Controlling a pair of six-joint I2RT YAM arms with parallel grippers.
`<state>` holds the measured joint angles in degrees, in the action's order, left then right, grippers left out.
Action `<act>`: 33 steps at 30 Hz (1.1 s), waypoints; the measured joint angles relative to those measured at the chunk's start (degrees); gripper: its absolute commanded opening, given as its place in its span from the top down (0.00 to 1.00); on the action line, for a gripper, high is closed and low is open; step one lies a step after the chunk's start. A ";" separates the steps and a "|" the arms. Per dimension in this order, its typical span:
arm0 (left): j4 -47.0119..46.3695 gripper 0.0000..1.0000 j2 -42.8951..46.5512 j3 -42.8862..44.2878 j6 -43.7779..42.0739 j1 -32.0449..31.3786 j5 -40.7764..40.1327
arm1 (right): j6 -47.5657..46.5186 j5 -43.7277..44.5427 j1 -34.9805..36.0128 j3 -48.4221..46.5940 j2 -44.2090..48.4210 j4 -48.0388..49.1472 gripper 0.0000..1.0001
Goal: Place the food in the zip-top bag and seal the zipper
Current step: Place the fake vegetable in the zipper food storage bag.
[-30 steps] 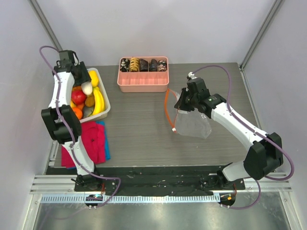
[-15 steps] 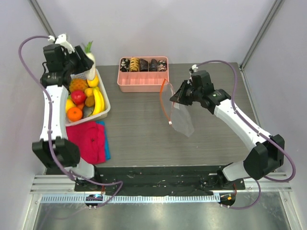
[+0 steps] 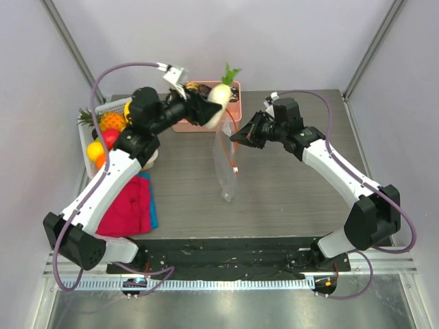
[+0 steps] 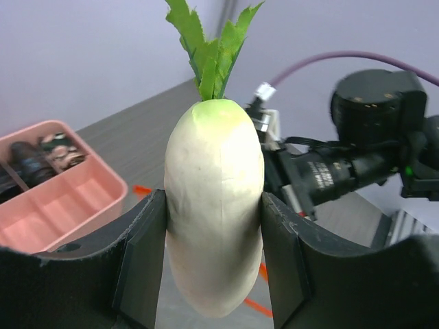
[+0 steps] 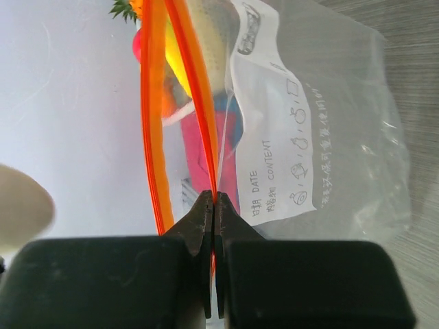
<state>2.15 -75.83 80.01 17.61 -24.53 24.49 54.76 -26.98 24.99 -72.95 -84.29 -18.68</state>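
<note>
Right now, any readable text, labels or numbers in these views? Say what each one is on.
"DATE": on the white label printed on the clear bag, right wrist view.
"CONTENT": same label, next to "DATE".
Line of small characters and icons along the label's edge: too small to read.
Mark at the label's top end: blurred, unreadable.
Top and left wrist views: nothing readable.

Bright, even light; soft shadows
</note>
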 measured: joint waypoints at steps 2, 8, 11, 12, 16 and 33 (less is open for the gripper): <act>-2.08 1.00 -1.16 -0.94 -0.22 -3.48 -0.63 | 0.96 -1.09 -0.11 0.44 -0.13 1.14 0.99; -6.64 1.00 -4.42 -3.58 0.22 -11.26 -5.51 | 1.90 -2.01 -0.48 2.45 -0.09 2.78 0.99; -8.35 1.00 -5.31 -5.38 0.37 -13.16 -8.07 | 2.08 -2.08 -0.48 3.56 -0.09 2.89 0.99; -8.90 1.00 -5.64 -5.99 0.37 -13.77 -8.98 | 2.16 -2.10 -0.48 3.82 -0.09 2.89 0.99; -10.91 1.00 -7.06 -8.02 -0.02 -14.99 -12.52 | 2.49 -2.38 -0.79 4.17 -0.09 3.02 0.99; -7.08 0.82 -0.96 -16.61 -2.58 -15.02 -16.90 | 4.17 -2.95 -3.39 6.71 0.42 3.72 0.99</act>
<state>-4.93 -76.79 63.40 15.03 -39.55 7.60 58.94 -29.93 21.61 -66.24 -83.88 -14.96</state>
